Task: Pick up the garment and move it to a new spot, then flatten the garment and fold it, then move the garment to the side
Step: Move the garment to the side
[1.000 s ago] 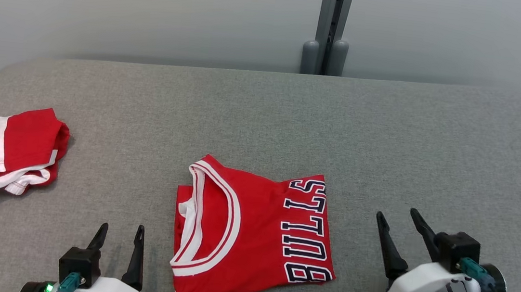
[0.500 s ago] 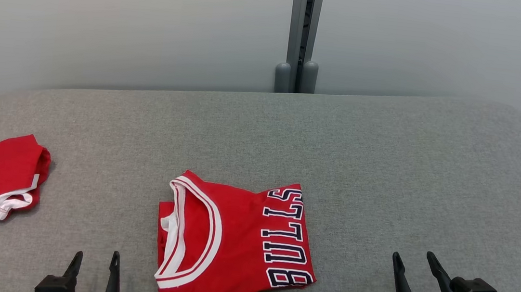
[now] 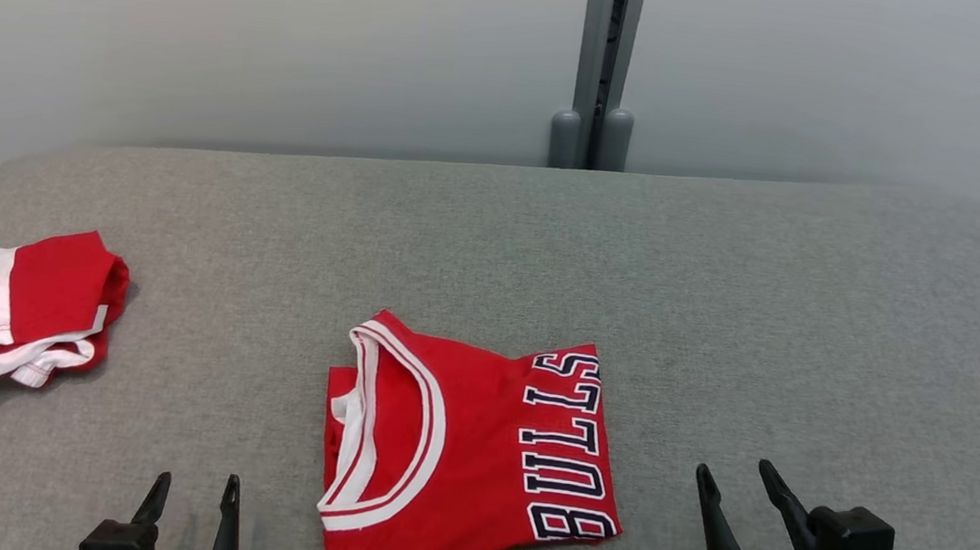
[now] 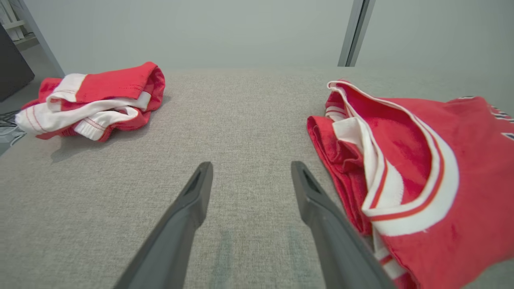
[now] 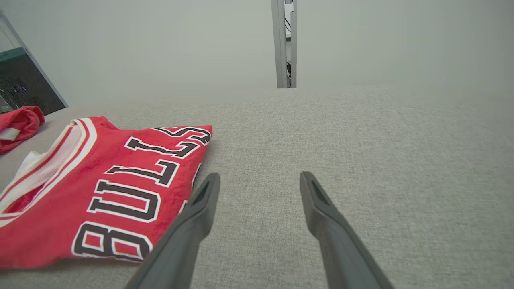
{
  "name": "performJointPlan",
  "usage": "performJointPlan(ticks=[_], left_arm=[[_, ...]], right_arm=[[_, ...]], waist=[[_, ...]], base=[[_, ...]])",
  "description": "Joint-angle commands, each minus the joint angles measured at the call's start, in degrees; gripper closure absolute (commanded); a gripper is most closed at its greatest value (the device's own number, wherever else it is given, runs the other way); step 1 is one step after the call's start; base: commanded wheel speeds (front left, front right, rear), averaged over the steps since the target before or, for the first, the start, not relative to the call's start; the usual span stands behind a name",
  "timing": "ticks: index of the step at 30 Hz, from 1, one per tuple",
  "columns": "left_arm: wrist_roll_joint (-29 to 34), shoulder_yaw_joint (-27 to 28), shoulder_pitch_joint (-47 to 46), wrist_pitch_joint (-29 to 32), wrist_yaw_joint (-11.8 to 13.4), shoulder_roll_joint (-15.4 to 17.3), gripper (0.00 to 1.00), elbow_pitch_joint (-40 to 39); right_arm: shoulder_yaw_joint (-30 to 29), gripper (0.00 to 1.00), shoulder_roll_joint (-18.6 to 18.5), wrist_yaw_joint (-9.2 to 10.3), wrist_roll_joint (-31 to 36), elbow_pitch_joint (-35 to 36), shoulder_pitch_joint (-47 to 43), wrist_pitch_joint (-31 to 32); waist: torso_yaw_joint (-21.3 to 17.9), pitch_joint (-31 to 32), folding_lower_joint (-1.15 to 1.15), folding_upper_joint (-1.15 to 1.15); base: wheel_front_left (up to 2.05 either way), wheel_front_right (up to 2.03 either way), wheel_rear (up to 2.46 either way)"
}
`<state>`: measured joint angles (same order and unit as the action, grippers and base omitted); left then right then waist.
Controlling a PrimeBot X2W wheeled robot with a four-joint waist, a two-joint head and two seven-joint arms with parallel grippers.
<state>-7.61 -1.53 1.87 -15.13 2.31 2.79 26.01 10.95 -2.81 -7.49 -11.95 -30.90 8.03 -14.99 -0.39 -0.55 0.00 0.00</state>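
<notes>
A red jersey (image 3: 471,455) with white trim and dark "BULLS" lettering lies folded flat in the middle of the grey padded surface (image 3: 725,291). My left gripper (image 3: 197,481) stands open just left of the jersey's collar edge (image 4: 421,160), nothing between its fingers (image 4: 251,164). To the right of the lettered edge (image 5: 100,188), my right gripper (image 3: 734,469) is also open and empty (image 5: 260,175). Both grippers hover low over bare fabric, apart from the jersey.
A second red and white garment (image 3: 23,299) lies crumpled near the surface's left edge (image 4: 96,96). A pale wall with a grey vertical post (image 3: 599,59) runs behind the far edge. The surface's corners are rounded.
The head camera has shifted, so the whole picture sits differently. Both grippers stay open beside the jersey and show lower in the view. Neither garment has moved on the surface.
</notes>
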Motion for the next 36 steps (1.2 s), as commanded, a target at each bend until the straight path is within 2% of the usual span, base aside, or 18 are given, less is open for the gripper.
performJointPlan(ticks=[1,12,18,19,21,26,30,31,36], left_arm=[[0.25,-0.14,-1.3,0.0,-0.28,0.25,0.0,-0.17],[-0.32,-1.24,-3.45,-0.01,-0.68,0.22,0.0,1.57],[0.15,-0.93,-3.94,0.0,-0.82,0.2,0.0,1.64],[0.23,-0.84,-3.94,0.0,-0.82,0.21,0.0,1.62],[0.35,-0.82,-4.21,0.0,-0.73,0.23,0.0,1.52],[0.5,-1.35,-5.28,0.0,-0.95,0.22,0.0,0.97],[0.71,-1.76,-5.43,0.0,-1.21,0.22,0.0,0.69],[0.71,-1.76,-5.43,0.0,-1.21,0.22,0.0,0.69],[0.71,-3.21,-6.37,0.0,-1.48,0.22,0.0,0.57]], right_arm=[[0.69,0.0,-0.25,0.0,-0.44,-0.4,1.11,-0.25],[4.86,0.0,-0.28,0.0,-8.25,-10.57,9.67,-0.24],[8.54,0.0,-0.33,0.0,-12.94,-19.34,13.42,0.24],[9.56,0.14,-0.34,0.0,-14.01,-20.71,14.17,0.37],[11.64,1.0,-0.24,0.0,-15.67,-23.13,14.66,0.66],[12.28,1.0,-0.66,0.1,-17.18,-25.74,17.62,-0.04],[8.61,1.0,-0.43,0.05,-14.74,-22.9,18.66,-0.2],[8.61,1.0,-0.43,0.05,-14.74,-22.9,18.66,-0.2],[6.5,1.0,-0.38,0.02,-12.13,-19.28,16.82,-0.22]], waist=[[1.54,-1.08,0.0,0.0],[10.59,-4.82,0.0,0.0],[12.6,-6.04,0.0,0.0],[12.6,-6.13,0.0,0.0],[12.2,-6.35,0.0,0.0],[9.27,-6.54,0.0,0.0],[4.31,-6.25,0.0,0.0],[4.31,-6.25,0.0,0.0],[-4.83,-5.79,0.0,0.0]], base=[[0.0,0.0,0.0],[0.0,0.0,0.0],[0.0,0.0,0.0],[0.0,0.0,0.0],[0.0,0.0,0.0],[0.0,0.0,0.0],[0.0,0.0,0.0],[0.0,0.0,0.0],[0.0,0.0,0.0]])
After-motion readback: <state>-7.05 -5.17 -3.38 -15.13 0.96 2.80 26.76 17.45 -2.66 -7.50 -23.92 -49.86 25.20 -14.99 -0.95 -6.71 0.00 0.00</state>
